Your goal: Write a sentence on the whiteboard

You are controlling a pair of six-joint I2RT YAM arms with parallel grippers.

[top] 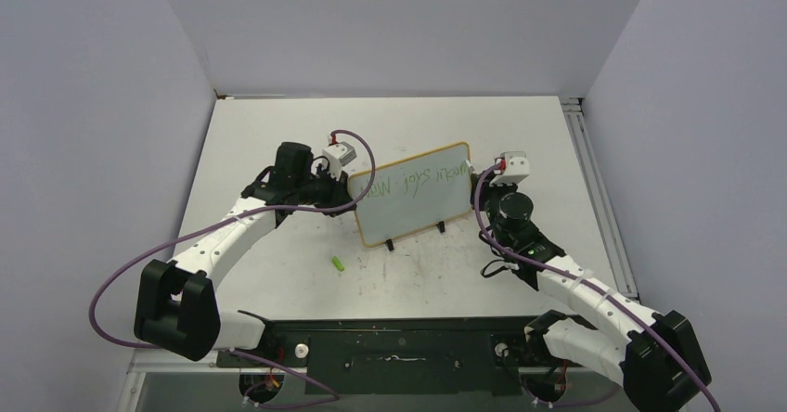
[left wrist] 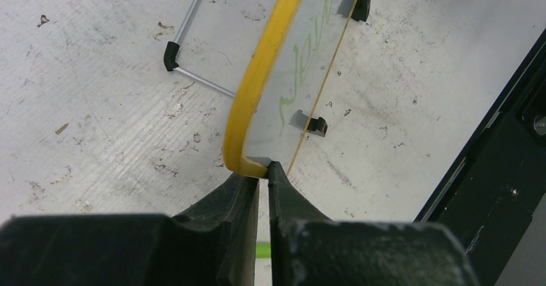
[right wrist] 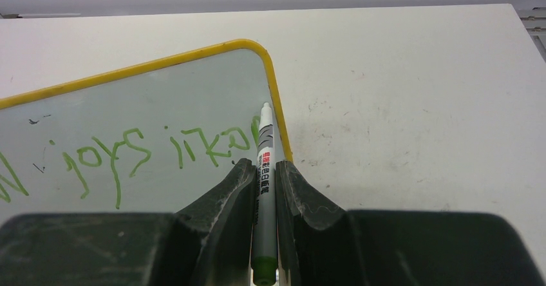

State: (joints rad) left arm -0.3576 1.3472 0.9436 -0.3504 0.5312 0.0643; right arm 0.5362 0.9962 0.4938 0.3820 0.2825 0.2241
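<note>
The whiteboard (top: 413, 210), white with a thin yellow-tan frame and two black feet, stands tilted at mid-table. The sentence (top: 418, 179) runs across it in thin green marker, starting "New joys" (right wrist: 109, 157). My left gripper (top: 346, 200) is shut on the board's left corner, pinching the yellow frame (left wrist: 257, 86) at my fingertips (left wrist: 264, 167). My right gripper (top: 486, 187) is shut on a grey marker (right wrist: 265, 170), green end towards the camera. Its white tip touches the board (right wrist: 129, 93) at the right edge, after the last green word.
A small green cap (top: 339, 263) lies on the table in front of the board's left end. The board's wire stand (left wrist: 193, 35) and black feet (left wrist: 315, 126) rest on the scuffed tabletop. A black base plate (top: 399, 338) lines the near edge; a metal rail (top: 594, 171) runs along the right.
</note>
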